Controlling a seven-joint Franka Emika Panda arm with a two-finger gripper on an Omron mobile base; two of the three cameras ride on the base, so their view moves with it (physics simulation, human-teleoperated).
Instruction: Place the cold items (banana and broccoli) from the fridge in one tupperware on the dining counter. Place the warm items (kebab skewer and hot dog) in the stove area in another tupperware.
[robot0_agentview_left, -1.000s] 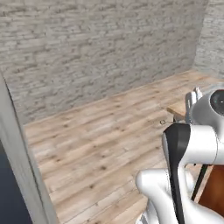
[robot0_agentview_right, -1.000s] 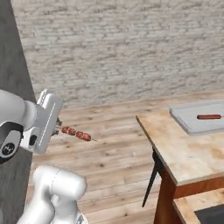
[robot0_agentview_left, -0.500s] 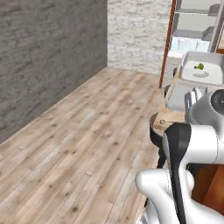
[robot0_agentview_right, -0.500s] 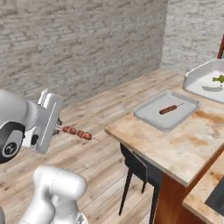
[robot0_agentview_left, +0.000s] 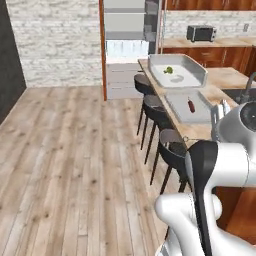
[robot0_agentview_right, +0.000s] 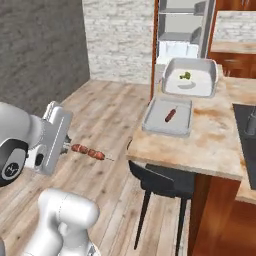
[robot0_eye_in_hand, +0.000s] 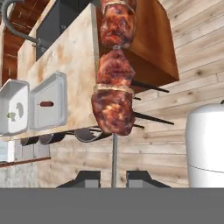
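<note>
Four browned meat chunks threaded on a thin metal stick: kebab skewer (robot0_agentview_right: 89, 151), pinched by its bare end between the nearly closed fingers of the gripper (robot0_eye_in_hand: 113, 178), jutting level out over the wood floor (robot0_agentview_right: 110, 115), short of the dining counter (robot0_agentview_right: 210, 145). Up close in the hand view, glossy, charred at the edges. On the counter, shallow grey tray (robot0_agentview_right: 168, 116) with a reddish hot dog (robot0_agentview_right: 170, 115) inside; just beyond it, deep white tub (robot0_agentview_right: 190, 77) with broccoli (robot0_agentview_right: 185, 76) and banana (robot0_agentview_right: 186, 86). Behind, open fridge (robot0_agentview_right: 180, 30). Since half a second ago, whole scene swung round with the base: counter and tray further into view, tub and fridge come into sight; grip on skewer unchanged.
</note>
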